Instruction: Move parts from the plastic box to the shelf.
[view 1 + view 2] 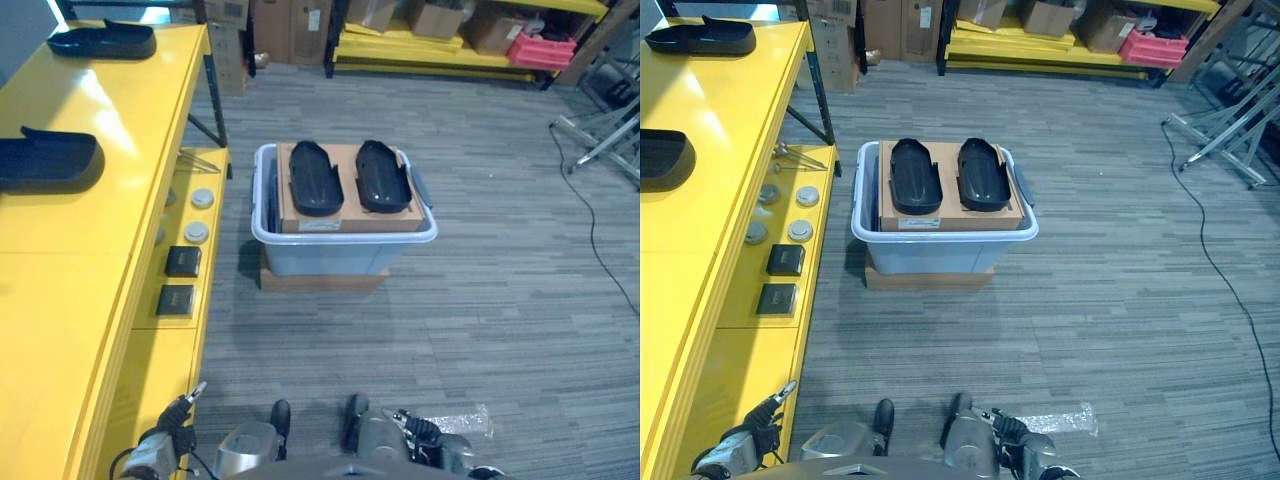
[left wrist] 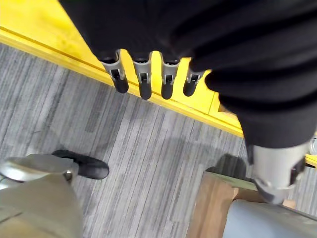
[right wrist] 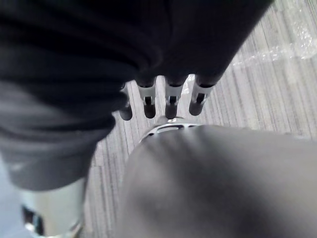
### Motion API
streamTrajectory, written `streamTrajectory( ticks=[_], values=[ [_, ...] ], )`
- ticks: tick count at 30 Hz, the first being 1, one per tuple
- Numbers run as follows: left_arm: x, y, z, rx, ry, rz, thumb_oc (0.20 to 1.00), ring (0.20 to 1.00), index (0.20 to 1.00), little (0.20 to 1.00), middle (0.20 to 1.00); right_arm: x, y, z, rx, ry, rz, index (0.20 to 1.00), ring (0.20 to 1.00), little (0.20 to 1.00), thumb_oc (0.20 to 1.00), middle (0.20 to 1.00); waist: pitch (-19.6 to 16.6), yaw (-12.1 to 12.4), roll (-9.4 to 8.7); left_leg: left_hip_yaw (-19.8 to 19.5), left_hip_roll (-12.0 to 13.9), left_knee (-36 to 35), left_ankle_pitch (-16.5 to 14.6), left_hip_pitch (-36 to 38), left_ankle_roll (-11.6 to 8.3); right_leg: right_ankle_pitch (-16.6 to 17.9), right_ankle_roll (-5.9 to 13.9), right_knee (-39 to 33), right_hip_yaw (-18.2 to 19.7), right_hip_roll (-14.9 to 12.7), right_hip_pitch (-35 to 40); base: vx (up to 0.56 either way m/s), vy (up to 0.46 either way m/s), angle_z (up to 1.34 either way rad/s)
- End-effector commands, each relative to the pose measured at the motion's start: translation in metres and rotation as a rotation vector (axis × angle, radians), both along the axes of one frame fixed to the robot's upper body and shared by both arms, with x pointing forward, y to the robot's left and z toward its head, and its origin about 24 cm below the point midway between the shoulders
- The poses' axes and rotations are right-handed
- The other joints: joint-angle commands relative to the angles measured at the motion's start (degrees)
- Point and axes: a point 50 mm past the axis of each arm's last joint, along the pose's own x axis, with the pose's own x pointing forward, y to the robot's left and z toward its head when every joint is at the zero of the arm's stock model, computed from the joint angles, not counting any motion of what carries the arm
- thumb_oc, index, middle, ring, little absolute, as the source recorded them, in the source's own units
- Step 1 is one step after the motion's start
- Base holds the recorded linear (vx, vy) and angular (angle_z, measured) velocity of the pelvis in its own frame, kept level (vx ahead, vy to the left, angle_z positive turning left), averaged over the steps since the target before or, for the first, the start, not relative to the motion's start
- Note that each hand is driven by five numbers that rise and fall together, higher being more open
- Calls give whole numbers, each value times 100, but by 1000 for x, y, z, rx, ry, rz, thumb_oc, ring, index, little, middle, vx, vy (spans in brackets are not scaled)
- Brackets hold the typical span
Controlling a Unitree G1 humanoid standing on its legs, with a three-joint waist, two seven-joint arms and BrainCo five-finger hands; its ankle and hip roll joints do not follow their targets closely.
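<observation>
A grey plastic box (image 1: 345, 238) stands on the carpet ahead of me. A cardboard carton inside it carries two black moulded parts (image 1: 315, 178) (image 1: 382, 176) side by side. The yellow shelf (image 1: 90, 200) runs along my left, with one black part (image 1: 48, 162) near its middle and another (image 1: 103, 41) at its far end. My left hand (image 1: 170, 432) hangs low beside the shelf's front edge, its fingers (image 2: 143, 82) straight and holding nothing. Low at my right side, my right hand (image 1: 428, 436) also has relaxed fingers (image 3: 171, 101) with nothing in them.
A wooden block (image 1: 320, 281) lies under the box. The shelf's lower ledge holds round discs (image 1: 197, 232) and black square pieces (image 1: 183, 261). A clear plastic bag (image 1: 460, 422) lies on the floor. A yellow rack with cartons (image 1: 430, 40) stands far back, a metal stand (image 1: 600, 140) at the right.
</observation>
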Motion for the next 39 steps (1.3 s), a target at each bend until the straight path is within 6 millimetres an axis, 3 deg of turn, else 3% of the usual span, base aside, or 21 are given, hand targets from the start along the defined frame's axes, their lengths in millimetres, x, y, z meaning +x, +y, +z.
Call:
streamTrajectory(
  ticks=[1,4,8,10,12,15,16,18,19,21,22,25,26,30,33,36,39],
  values=[
    [-3,-8,-2,-33,-20,55,1000,1000,1000,1000,1000,5,-17,5,-55,5,2,1000,1000,1000,1000,1000,87,-78,92,-505,95,754,-1214,-86,21,885,187,-527,308,161,482,272,-256,5],
    [0,-8,-2,-37,-27,82,1000,1000,1000,1000,1000,-2,-19,3,-65,29,-2,1000,1000,1000,1000,1000,-2,-236,65,-664,150,766,-1368,14,-37,874,136,-688,609,282,480,266,-290,26],
    [1,-15,-3,-59,-25,118,1000,1000,1000,1000,1000,-6,-20,1,-63,45,5,1000,1000,1000,1000,1000,-112,-258,2,-647,341,908,-1436,99,-172,811,24,-765,486,353,621,217,-263,30],
    [6,-26,-4,-75,-36,95,1000,1000,1000,1000,1000,-2,-22,3,-88,48,38,1000,1000,1000,1000,1000,-123,-260,-11,-513,513,1383,-1198,-49,-317,746,-94,-782,295,364,752,207,-252,26],
    [12,-35,-3,-95,-54,77,1000,1000,1000,1000,1000,3,-30,7,-108,22,24,1000,1000,1000,1000,1000,8,-251,-63,-238,603,2720,-682,-818,-448,635,-250,-798,127,353,981,97,-213,40],
    [18,-39,-2,-113,-53,39,1000,1000,1000,1000,1000,7,-37,11,-133,-3,-14,1000,1000,1000,1000,1000,103,-256,-50,87,749,3072,-580,-1209,-532,553,-318,-847,-79,351,1154,60,-86,39],
    [18,-43,-2,-118,-44,1,1000,1000,1000,1000,1000,9,-41,13,-139,-25,-49,1000,1000,1000,1000,1000,137,-238,-13,421,634,2709,-701,-1273,-530,515,-287,-896,-188,366,1272,125,28,67],
    [6,-45,-7,-99,-18,-43,1000,1000,1000,1000,1000,15,-41,17,-129,-82,-64,1000,1000,1000,1000,1000,156,-162,65,620,234,1925,-915,-1224,-390,481,-176,-852,-182,455,1335,135,72,75],
    [1,-42,-8,-82,-11,-67,1000,1000,1000,1000,1000,17,-39,17,-130,-104,-65,1000,1000,1000,1000,1000,125,-153,81,847,256,1529,-911,-1106,-331,453,-157,-816,-263,491,1317,107,82,42],
    [-3,-37,-8,-60,2,-80,1000,1000,1000,1000,1000,22,-36,19,-139,-125,-60,1000,1000,1000,1000,1000,81,-127,93,776,262,1048,-801,-945,-241,297,-197,-626,-301,628,1271,118,53,0],
    [-5,-30,-7,-6,12,-110,1000,1000,1000,1000,1000,21,-36,19,-110,-133,-94,1000,1000,1000,1000,1000,25,-81,88,561,247,744,-737,-700,-152,114,-234,-168,-338,753,1136,140,19,-19],
    [7,-9,1,61,-23,-47,1000,1000,1000,1000,1000,15,-33,16,-45,-131,-102,1000,1000,1000,1000,1000,36,-144,100,448,331,481,-775,-363,22,406,21,1111,-332,613,504,133,-31,-7],
    [12,-4,4,59,-42,-25,1000,1000,1000,1000,1000,12,-32,15,-27,-128,-107,1000,1000,1000,1000,1000,43,-190,93,365,343,449,-809,-309,51,439,45,1160,-242,568,422,136,-139,36],
    [28,1,12,75,-78,-64,1000,1000,1000,1000,1000,7,-33,14,-37,-161,-182,1000,1000,1000,1000,1000,-55,-281,83,95,445,406,-853,-212,-25,546,148,196,140,273,634,143,-216,55],
    [24,0,9,77,-28,-88,1000,1000,1000,1000,1000,6,-47,19,-90,-199,-232,1000,1000,1000,1000,1000,-237,-460,54,-163,474,229,-908,-88,-104,471,132,-507,694,398,921,215,-259,54],
    [2,-8,-2,54,54,-95,1000,1000,1000,1000,1000,22,-56,32,-189,-315,-232,1000,1000,1000,1000,1000,-293,-421,-60,-105,505,325,-930,-91,-206,433,48,-772,581,475,1167,219,-274,31],
    [-6,-15,-6,44,70,-131,1000,1000,1000,1000,1000,45,-60,52,-248,-444,-221,1000,1000,1000,1000,1000,-258,-449,-108,-44,569,237,-876,-88,-270,444,-1,-944,508,528,1249,77,-127,-6]
  ],
)
